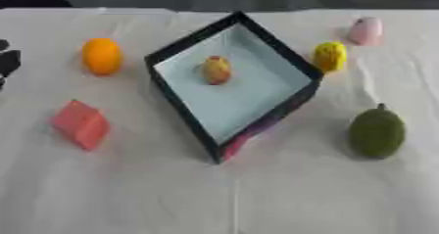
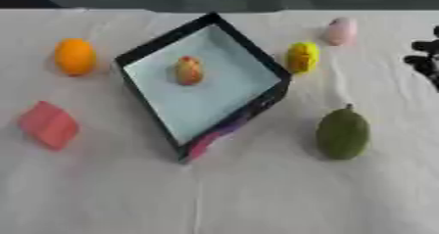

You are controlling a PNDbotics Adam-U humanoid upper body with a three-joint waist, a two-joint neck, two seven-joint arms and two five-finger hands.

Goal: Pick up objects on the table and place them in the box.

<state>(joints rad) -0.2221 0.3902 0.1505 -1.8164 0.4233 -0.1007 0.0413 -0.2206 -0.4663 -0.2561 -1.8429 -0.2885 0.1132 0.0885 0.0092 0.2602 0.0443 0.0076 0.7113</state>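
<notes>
In the left eye view, we see our left hand (image 1: 7,61) only as a dark shape at the left edge, level with the orange; it touches nothing, and we cannot tell how far its fingers are spread. The counter (image 1: 257,194) is covered with a pale, smooth cloth that shows a faint crease down the middle. On it sits the box (image 1: 296,98), a shallow square tray turned corner-on to us, with thin black walls, a pale blue-white floor and a patch of pink and purple print on its near right wall. Inside it, toward the far left, lies a small rounded fruit (image 1: 216,70), yellow with a reddish blush. Left of the box rests an orange (image 1: 102,56), round and bright. Nearer us on the left lies a red block (image 1: 80,124), flat-faced and angular. Just beside the box's right corner stands a yellow lumpy fruit (image 1: 330,57), and beyond it a pale pink rounded object (image 1: 366,31). Near right, well apart from the box, sits a dull green, egg-shaped fruit (image 1: 377,132) with a short stem.

In the right eye view, our right hand (image 2: 426,59) shows at the right edge, dark fingers spread and relaxed, holding nothing.
</notes>
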